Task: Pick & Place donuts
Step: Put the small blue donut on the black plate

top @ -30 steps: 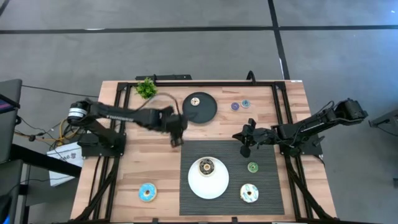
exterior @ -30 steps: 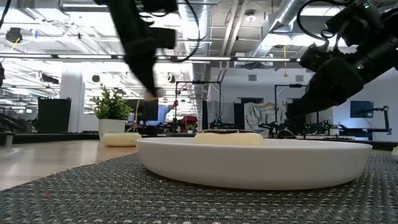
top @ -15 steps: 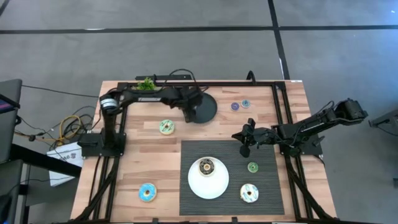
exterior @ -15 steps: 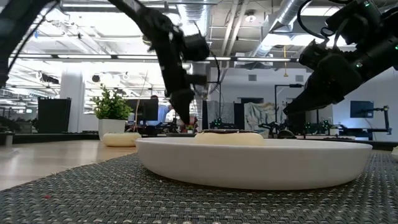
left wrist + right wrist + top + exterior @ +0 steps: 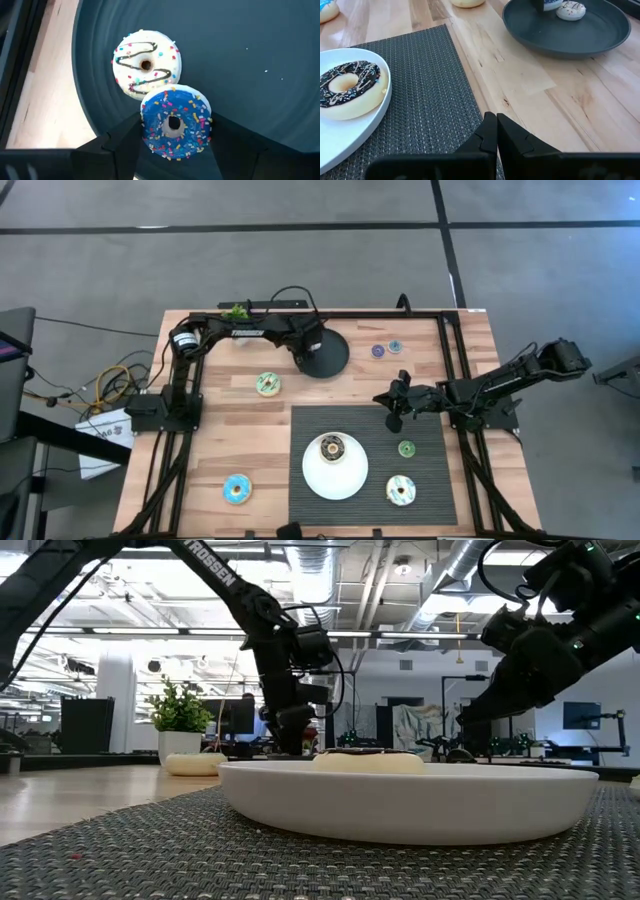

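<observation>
My left gripper (image 5: 308,352) stands over the black round plate (image 5: 335,358) at the table's far middle, shut on a mini blue donut (image 5: 175,122) with sprinkles. A mini white donut (image 5: 146,65) lies flat on that plate just beyond it. My right gripper (image 5: 392,416) hangs shut over the far right edge of the dark mat (image 5: 430,430), touching nothing. A brown donut (image 5: 332,448) lies on the white plate (image 5: 312,478). A white-green donut (image 5: 267,384) and a blue donut (image 5: 237,489) lie on the wood; a cream-pink donut (image 5: 401,490) and a green mini (image 5: 406,448) lie on the mat. My left gripper pinches the mini blue donut by two opposite sides of its outer rim (image 5: 147,131), one finger (image 5: 122,145) on each side. The fingers come steeply from above. The donut lies flat, iced side up, low over the black plate; whether it rests on the plate I cannot tell.
Purple (image 5: 377,351) and blue (image 5: 394,347) minis lie on the wood right of the black plate. A small potted plant (image 5: 236,312) stands at the far left by the black frame rail. Bare wood lies between the black plate and the mat.
My left gripper has swung from over the bare wood left of the mat toward the table's far edge and a little right, and has sunk low over the black plate, most of the way in the first half second. Its fingers now point more steeply down.
</observation>
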Robot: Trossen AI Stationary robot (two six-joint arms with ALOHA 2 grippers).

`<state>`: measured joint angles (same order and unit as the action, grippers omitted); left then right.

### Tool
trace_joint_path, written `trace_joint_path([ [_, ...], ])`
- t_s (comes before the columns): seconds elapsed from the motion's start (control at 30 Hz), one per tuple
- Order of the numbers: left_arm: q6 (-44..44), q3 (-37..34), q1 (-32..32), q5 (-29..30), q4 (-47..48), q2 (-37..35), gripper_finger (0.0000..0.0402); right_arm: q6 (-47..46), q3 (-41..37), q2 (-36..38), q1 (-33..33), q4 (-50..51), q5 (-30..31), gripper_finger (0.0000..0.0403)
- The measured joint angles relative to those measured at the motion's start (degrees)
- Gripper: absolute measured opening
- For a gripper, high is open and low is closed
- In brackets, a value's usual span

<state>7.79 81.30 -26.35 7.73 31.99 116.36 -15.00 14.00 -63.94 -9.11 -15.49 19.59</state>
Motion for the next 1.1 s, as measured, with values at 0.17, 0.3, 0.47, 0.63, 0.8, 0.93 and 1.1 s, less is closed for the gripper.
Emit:
trace_joint_path([
  [0.17,-0.50,0.00,0.09,-1.47,0.20,0.00,0.0225,-0.02,0.00,0.00,-0.01,0.00,0.00,0.0001],
  [0.3,-0.55,0.00,0.11,-1.47,0.53,0.00,0.0251,-0.02,0.00,0.00,-0.01,0.00,0.00,0.0001],
  [0.47,-0.55,0.00,0.11,-1.44,1.88,0.00,0.0288,-0.02,0.00,0.00,-0.02,-0.02,0.00,0.0001],
  [0.63,-1.33,1.28,0.00,-1.44,5.74,-0.02,0.0315,-0.02,0.00,0.00,-0.02,0.00,0.00,0.0001],
  [0.8,-2.52,6.63,-0.04,-1.42,12.46,-0.02,0.0325,-0.02,0.00,0.00,-0.01,-0.02,0.00,0.0001],
  [0.93,-2.82,10.94,-0.01,-1.36,17.20,-0.11,0.0325,-0.02,0.00,0.00,-0.01,-0.02,-0.01,0.0001],
  [1.1,-4.09,9.88,2.02,-4.02,19.86,-4.79,0.0325,-0.02,0.00,0.00,-0.02,0.00,-0.02,0.0001],
])
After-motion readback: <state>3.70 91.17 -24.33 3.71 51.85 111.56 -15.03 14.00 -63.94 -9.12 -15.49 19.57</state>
